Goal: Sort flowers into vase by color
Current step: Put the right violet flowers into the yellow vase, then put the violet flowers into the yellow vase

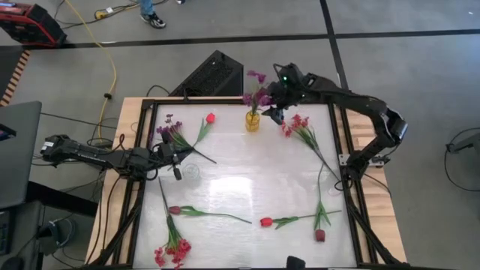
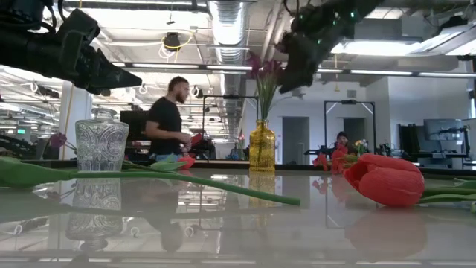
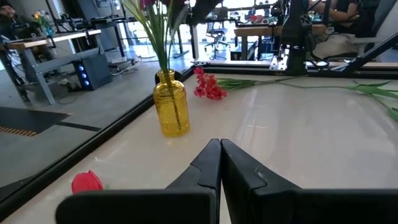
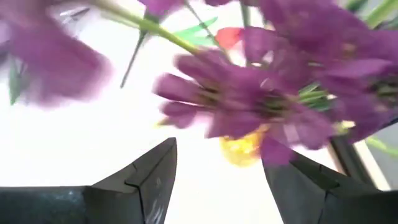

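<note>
A yellow vase (image 1: 253, 121) stands upright at the table's far middle with purple flowers (image 1: 258, 96) stuck in it by their stems. My right gripper (image 1: 275, 113) hangs open just right of and above those blooms; its wrist view shows the purple blooms (image 4: 249, 106) close ahead and the yellow vase (image 4: 241, 149) below. My left gripper (image 1: 177, 172) waits shut at the table's left, beside a clear glass vase (image 1: 193, 172). On the table lie another purple cluster (image 1: 171, 133), red tulips (image 1: 211, 118) (image 1: 265, 222), maroon tulips (image 1: 175, 211) (image 1: 320, 235) and pink-red clusters (image 1: 298, 124) (image 1: 172, 253).
A black frame rail (image 1: 341, 142) runs round the white table top. In the low view a green stem (image 2: 186, 181) and a red tulip (image 2: 387, 181) lie in the foreground. A person (image 2: 167, 119) stands beyond the far edge. Bare table top (image 1: 255, 176) lies in the middle.
</note>
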